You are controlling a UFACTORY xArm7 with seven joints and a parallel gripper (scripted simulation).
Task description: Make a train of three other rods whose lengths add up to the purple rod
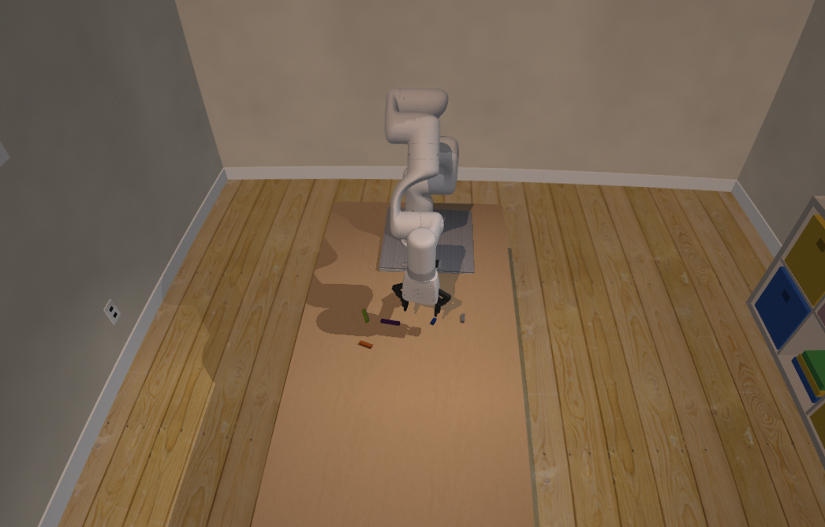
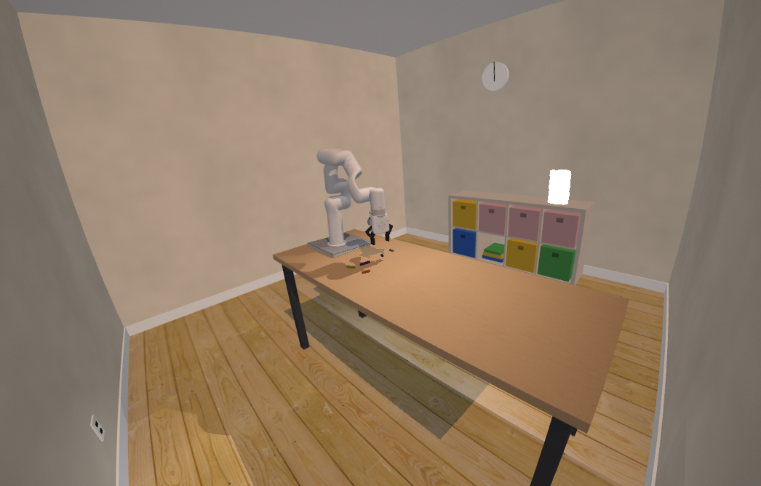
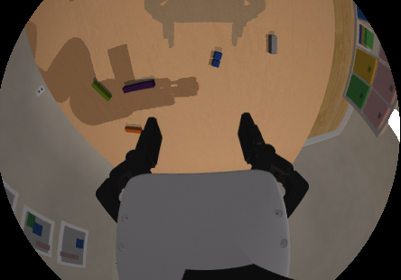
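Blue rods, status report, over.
Fingers open, raised, holding nothing. Two blue rods end to end on table; orange rod apart. Nothing seen between the blues.

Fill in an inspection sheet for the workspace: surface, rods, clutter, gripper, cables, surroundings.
Surface: light-brown wooden table, arm's shadow across it
Rods: two short blue rods end to end; grey rod, dark purple rod, lime-green rod and orange rod apart
Clutter: nothing seen
Gripper: black fingers open, above the table, holding nothing
Cables: nothing seen
Surroundings: white cube shelf with coloured bins, lit white cylindrical lamp
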